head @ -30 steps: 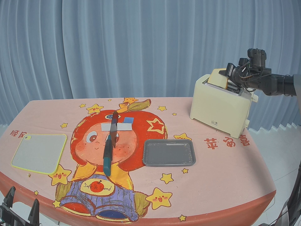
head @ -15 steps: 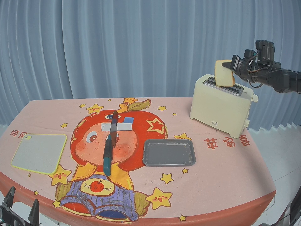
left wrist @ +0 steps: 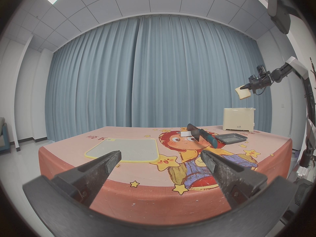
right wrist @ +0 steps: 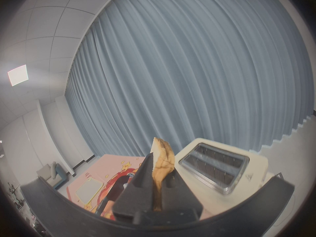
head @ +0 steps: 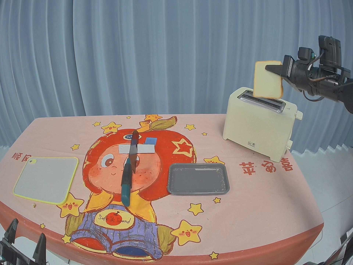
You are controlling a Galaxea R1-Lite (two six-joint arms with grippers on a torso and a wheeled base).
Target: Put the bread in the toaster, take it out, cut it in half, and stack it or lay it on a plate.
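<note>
The black right gripper [head: 274,70] pinches a flat, square slice of soft pale bread [head: 267,82] with a brown crust; it hangs just above the smooth, boxy cream toaster [head: 259,127]; the black left gripper [left wrist: 161,167] is spread wide.
</note>
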